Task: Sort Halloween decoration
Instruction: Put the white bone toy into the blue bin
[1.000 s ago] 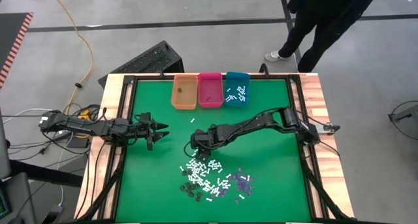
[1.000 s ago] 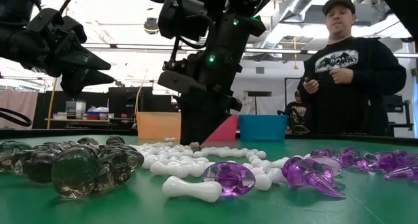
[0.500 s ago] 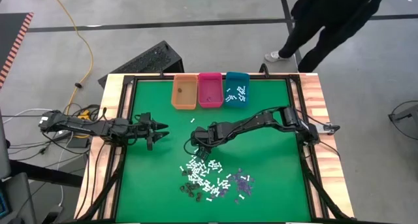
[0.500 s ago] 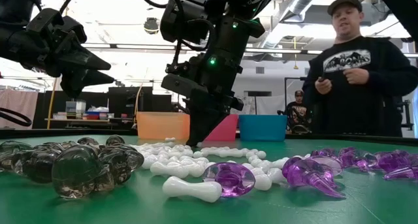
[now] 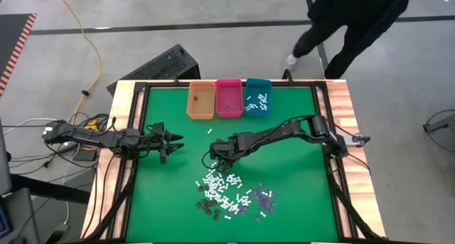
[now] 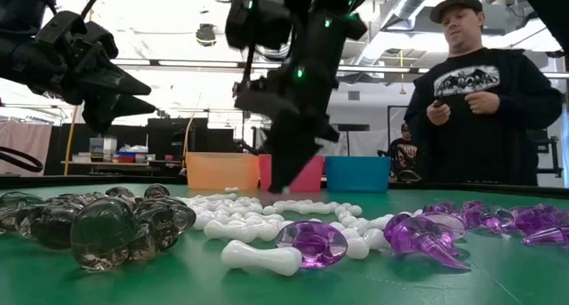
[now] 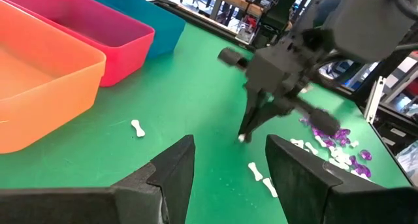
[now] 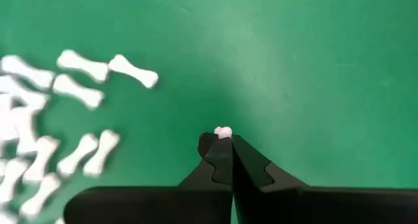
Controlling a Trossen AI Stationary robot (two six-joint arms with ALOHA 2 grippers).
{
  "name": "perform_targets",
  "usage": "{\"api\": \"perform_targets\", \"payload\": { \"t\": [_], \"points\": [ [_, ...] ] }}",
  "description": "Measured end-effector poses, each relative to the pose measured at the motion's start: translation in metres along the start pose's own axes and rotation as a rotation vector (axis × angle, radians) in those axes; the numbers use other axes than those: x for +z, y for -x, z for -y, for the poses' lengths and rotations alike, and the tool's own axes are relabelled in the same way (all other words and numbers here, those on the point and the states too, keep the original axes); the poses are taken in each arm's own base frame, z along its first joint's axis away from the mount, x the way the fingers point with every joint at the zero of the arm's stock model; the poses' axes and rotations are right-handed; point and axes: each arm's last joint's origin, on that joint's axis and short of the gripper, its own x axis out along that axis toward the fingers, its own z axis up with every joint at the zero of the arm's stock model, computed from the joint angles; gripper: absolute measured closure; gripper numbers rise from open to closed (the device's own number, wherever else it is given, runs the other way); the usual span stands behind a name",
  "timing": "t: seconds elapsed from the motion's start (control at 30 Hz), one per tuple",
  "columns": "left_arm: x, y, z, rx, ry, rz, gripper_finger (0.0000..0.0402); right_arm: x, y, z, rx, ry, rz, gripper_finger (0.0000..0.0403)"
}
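Right wrist view shows my right pincer [image 8: 223,145] pinching one small white plastic bone [image 8: 223,132]; next I carry it to the teal rectangular bin [image 5: 257,98]. Left pincer [image 5: 173,141] waits spread near the counter's left edge.

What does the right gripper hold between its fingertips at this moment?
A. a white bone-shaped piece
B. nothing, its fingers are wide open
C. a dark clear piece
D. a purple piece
A: in the right wrist view the right gripper is closed, and the end of a white piece sticks out from between its tips, above the green table.
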Motion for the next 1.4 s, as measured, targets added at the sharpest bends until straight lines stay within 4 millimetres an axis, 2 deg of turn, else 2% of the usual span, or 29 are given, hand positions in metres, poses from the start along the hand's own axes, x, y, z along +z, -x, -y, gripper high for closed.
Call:
{"api": "perform_targets", "payload": {
  "t": [0.17,0.3,0.77,0.93,1.1,1.4],
  "points": [
    [0.000,0.000,0.000,0.000,0.000,-0.002,0.0223,0.006,0.031,0.014,-0.016,-0.009,0.010,0.0383],
    [0.000,0.000,0.000,-0.001,0.001,-0.002,0.0223,0.011,0.048,0.031,-0.062,-0.008,0.022,0.0383],
    [-0.001,0.000,0.001,-0.021,0.012,-0.012,0.0223,0.030,0.113,0.118,-0.241,-0.186,0.101,0.0383],
    [0.000,0.000,0.001,-0.021,0.013,-0.012,0.0223,0.033,0.127,0.152,-0.347,-0.271,0.130,0.0382],
    [0.000,0.000,0.001,-0.021,0.012,-0.012,0.0223,0.036,0.131,0.181,-0.423,-0.355,0.141,0.0382],
    [0.000,0.000,0.001,-0.021,0.012,-0.012,0.0223,0.038,0.134,0.216,-0.526,-0.445,0.157,0.0382]
  ]
}}
